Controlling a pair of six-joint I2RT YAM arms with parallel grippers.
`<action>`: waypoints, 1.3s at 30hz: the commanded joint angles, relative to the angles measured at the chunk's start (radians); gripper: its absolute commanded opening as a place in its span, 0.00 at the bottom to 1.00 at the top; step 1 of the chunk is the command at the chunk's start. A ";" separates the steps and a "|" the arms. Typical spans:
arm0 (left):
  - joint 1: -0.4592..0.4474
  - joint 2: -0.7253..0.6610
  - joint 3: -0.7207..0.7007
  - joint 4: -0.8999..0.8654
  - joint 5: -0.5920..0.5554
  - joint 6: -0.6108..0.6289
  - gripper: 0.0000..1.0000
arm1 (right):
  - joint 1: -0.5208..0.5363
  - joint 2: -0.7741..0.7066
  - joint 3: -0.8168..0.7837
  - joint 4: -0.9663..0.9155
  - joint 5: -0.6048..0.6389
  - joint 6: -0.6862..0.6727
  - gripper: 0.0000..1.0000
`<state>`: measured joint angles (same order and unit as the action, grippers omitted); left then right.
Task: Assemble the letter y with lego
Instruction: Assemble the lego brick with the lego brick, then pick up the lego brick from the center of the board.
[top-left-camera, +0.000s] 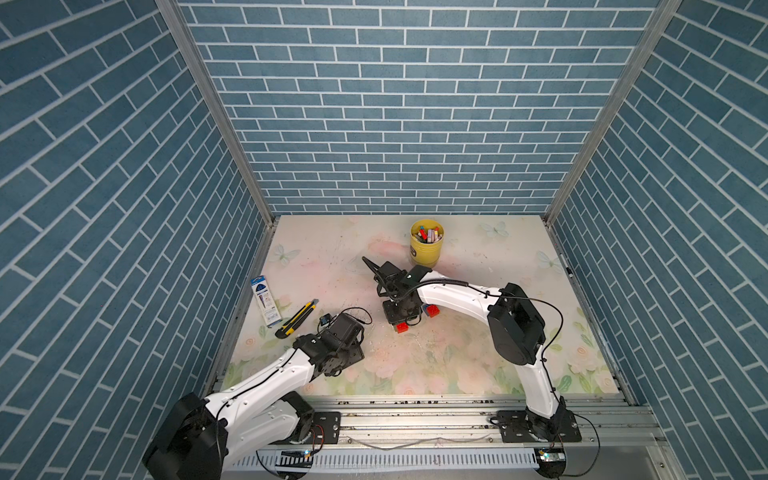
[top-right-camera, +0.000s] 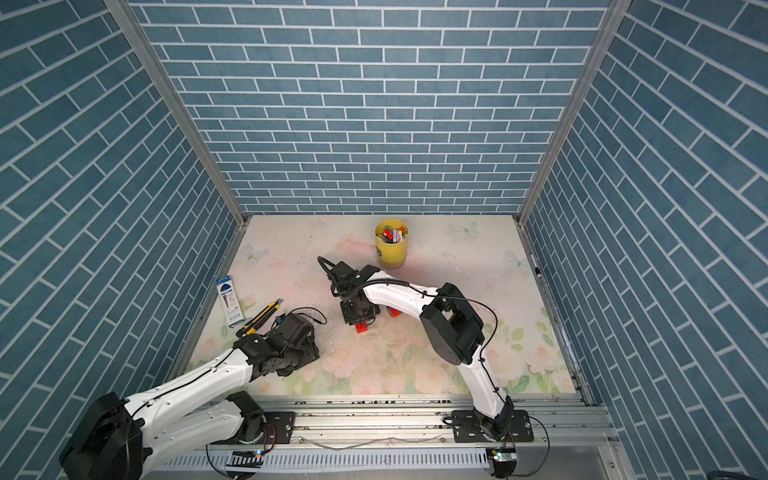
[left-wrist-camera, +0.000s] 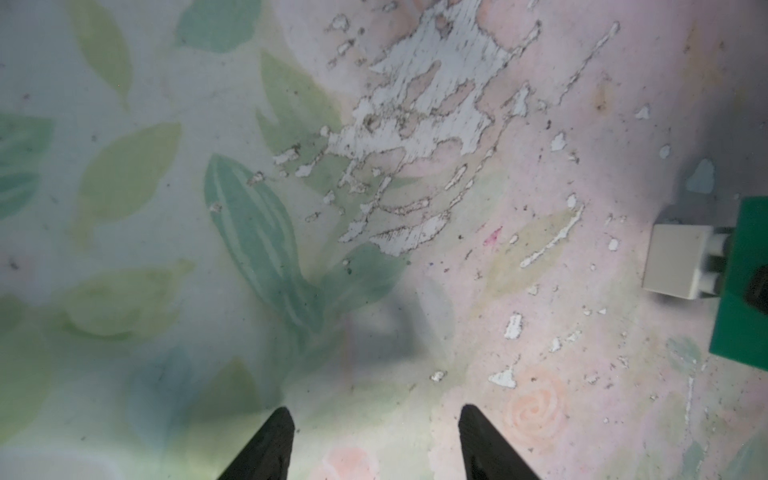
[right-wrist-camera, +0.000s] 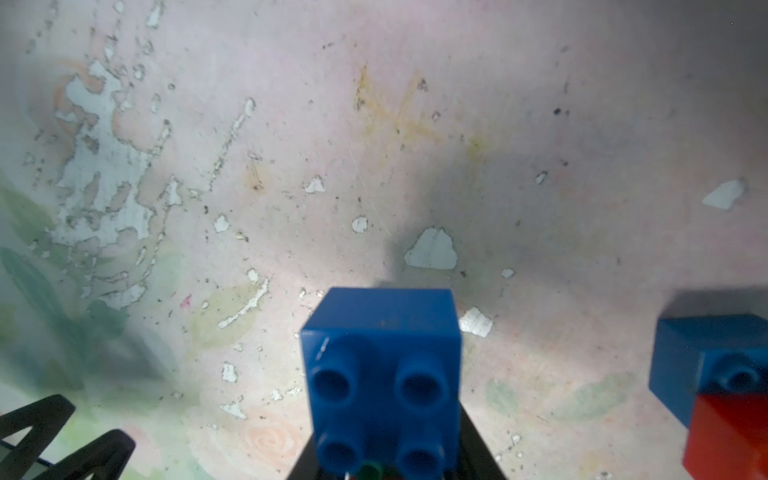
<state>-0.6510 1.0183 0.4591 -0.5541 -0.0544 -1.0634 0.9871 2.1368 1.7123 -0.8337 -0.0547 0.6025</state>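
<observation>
A blue brick (right-wrist-camera: 380, 353) is being gripped by the right gripper (right-wrist-camera: 384, 455); a blue-and-red pair (right-wrist-camera: 723, 395) is lying just beside it. The half-open, empty left gripper (left-wrist-camera: 374, 436) is farther off.

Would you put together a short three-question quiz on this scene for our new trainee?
1. True or false: the left gripper is holding something.
2. The right gripper grips a brick of which colour? A red, B blue, C white.
3. Which tool lies beside the blue packet on the left arm's side?

Key:
1. False. Its jaws stand open with nothing between them.
2. B.
3. The utility knife.
</observation>
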 joint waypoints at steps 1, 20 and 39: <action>0.007 -0.007 -0.017 -0.010 -0.011 -0.005 0.66 | 0.002 0.041 0.025 -0.053 0.001 0.054 0.29; 0.007 0.007 -0.014 -0.013 -0.016 -0.009 0.65 | -0.010 0.150 0.018 -0.053 -0.010 0.064 0.29; 0.006 0.012 0.003 -0.033 -0.035 -0.013 0.65 | -0.012 0.303 0.058 -0.110 -0.071 0.013 0.24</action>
<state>-0.6510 1.0222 0.4484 -0.5621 -0.0662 -1.0698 0.9722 2.2593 1.8553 -0.9520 -0.0940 0.6205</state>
